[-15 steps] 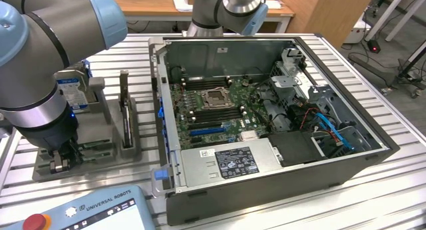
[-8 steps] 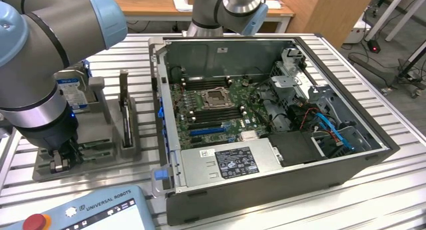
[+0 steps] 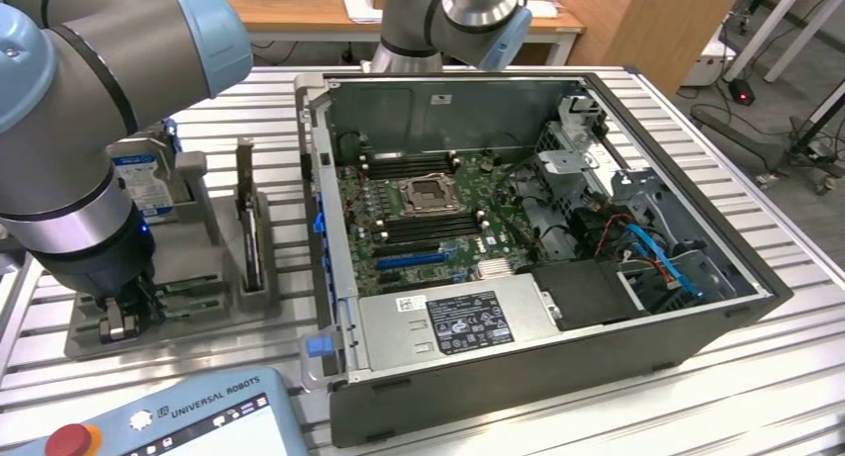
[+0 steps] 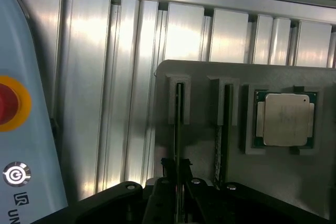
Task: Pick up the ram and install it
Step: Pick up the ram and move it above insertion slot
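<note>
Grey moulded plastic makes up the parts fixture [image 4: 205,72] on the slatted aluminium table [image 3: 739,397], and the work is there, at the lower left of the exterior frame. The gripper [image 3: 119,325] is down on the near end of the fixture. It is well apart from the open computer case [image 3: 739,308], which takes up the centre and right.

From the wrist camera, the ram [image 4: 178,124] stands on edge in its narrow slot, a thin greenish strip running the length of the guide. The dark fingers [image 4: 160,198] sit one on each side of its near end. They look pressed together on the board's upper edge, though that part of the view is shadowed, so contact on both faces is my reading rather than something plain to see. The board sits low in its guide and looks not yet lifted.

A darker card [image 4: 223,129] stands in the slot just beside the ram. Beyond it, the square silver processor chip [image 4: 286,119] lies flat in its own pocket. The teach pendant [image 3: 172,421] lies at the bottom edge of the exterior frame.

I judge this to be the pick-up step: the grasp is made and the install has not begun. Getting the board out calls for a pull straight along the guide, without tilt, so that it neither binds nor brushes the neighbouring card. Seating it would call for squaring its long edge to one of the dark memory slots [image 3: 403,163] beside the socket on the motherboard [image 3: 456,240], upper centre of the frame.
</note>
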